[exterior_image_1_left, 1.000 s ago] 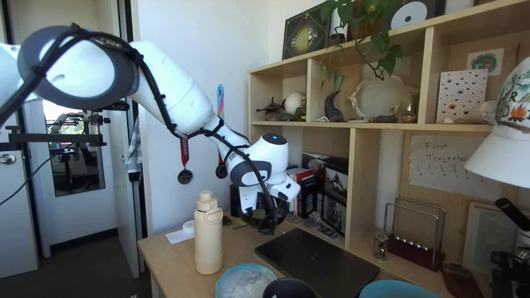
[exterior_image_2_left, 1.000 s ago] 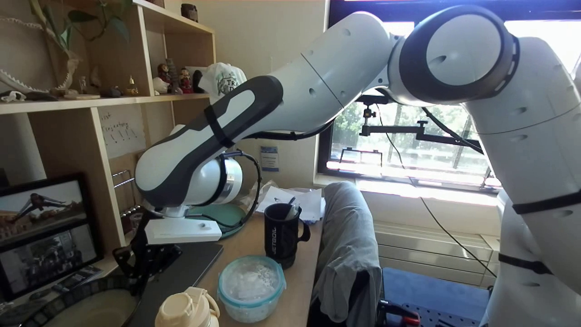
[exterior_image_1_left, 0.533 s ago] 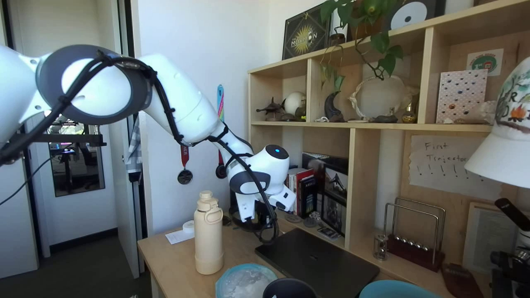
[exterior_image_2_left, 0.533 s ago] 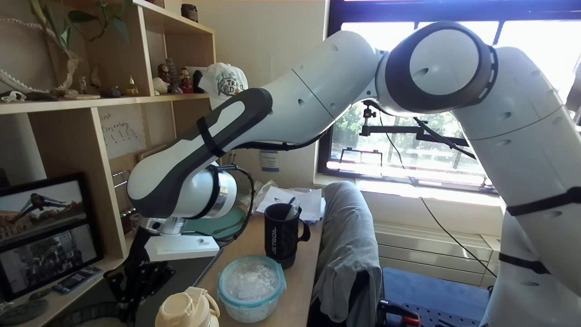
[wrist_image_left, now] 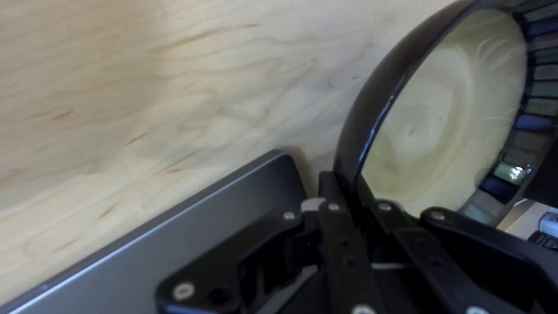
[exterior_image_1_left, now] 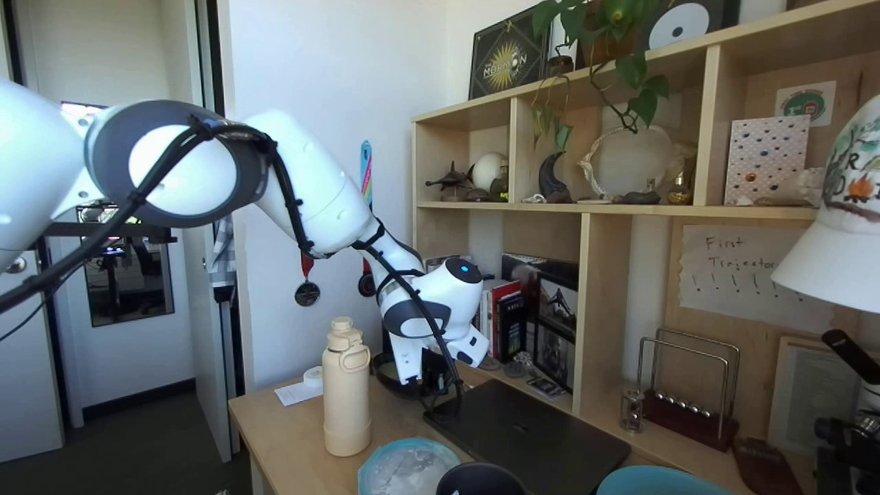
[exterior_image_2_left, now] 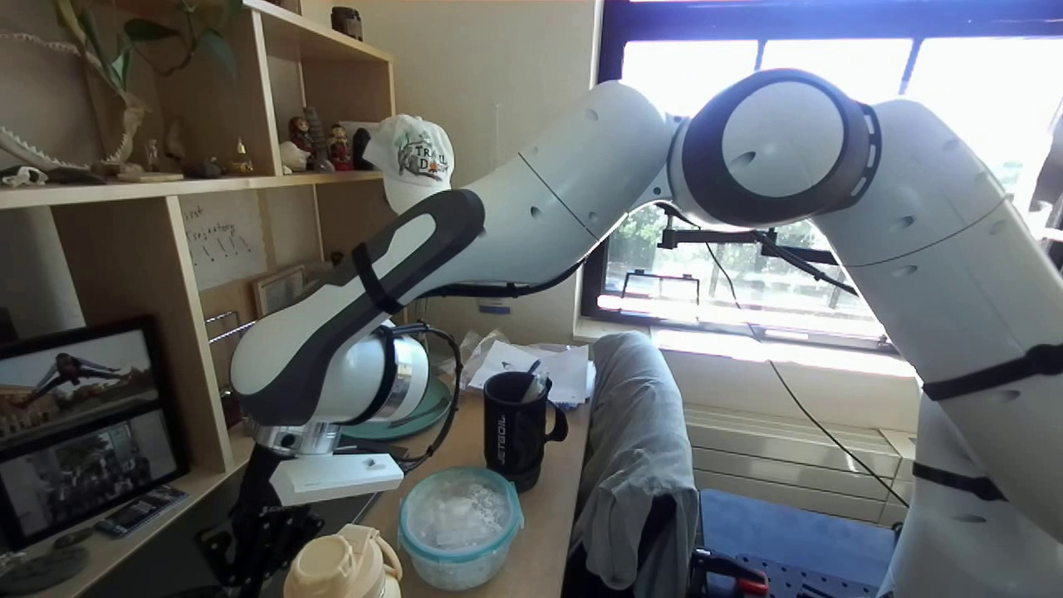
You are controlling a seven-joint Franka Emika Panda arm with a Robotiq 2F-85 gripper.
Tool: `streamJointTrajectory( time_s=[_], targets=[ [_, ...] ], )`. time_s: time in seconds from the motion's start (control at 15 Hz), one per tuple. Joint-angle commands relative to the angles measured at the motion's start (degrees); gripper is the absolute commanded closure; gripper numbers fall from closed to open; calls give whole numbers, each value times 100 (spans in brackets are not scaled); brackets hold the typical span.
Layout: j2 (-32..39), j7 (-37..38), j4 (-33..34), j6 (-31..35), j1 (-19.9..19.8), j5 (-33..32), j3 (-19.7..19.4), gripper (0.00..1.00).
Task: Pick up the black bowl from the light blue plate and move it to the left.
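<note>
One grained wooden table [wrist_image_left: 174,87] is bearing one flat laptop [exterior_image_1_left: 529,441] and one round light blue plate [exterior_image_1_left: 660,481]; near the laptop's corner, I am pinching one glossy black bowl [wrist_image_left: 440,113] by its rim in my pincer [wrist_image_left: 347,185].

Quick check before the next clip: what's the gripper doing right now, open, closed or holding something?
Gripper: closed, holding the dark bowl by its rim.
</note>
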Motion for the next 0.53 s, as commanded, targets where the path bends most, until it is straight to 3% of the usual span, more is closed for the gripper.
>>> streamJointTrajectory(
  time_s=[0.0, 0.27, 0.33, 0.4, 0.47],
  targets=[
    [68, -185, 180, -23, -49, 133, 118, 98],
    [137, -181, 181, 327, 3, 123, 129, 98],
    [150, -158, 178, 418, 16, 107, 130, 66],
    [159, -132, 179, 481, 27, 82, 130, 65],
    [158, -117, 195, 514, 32, 63, 135, 58]
  ],
)
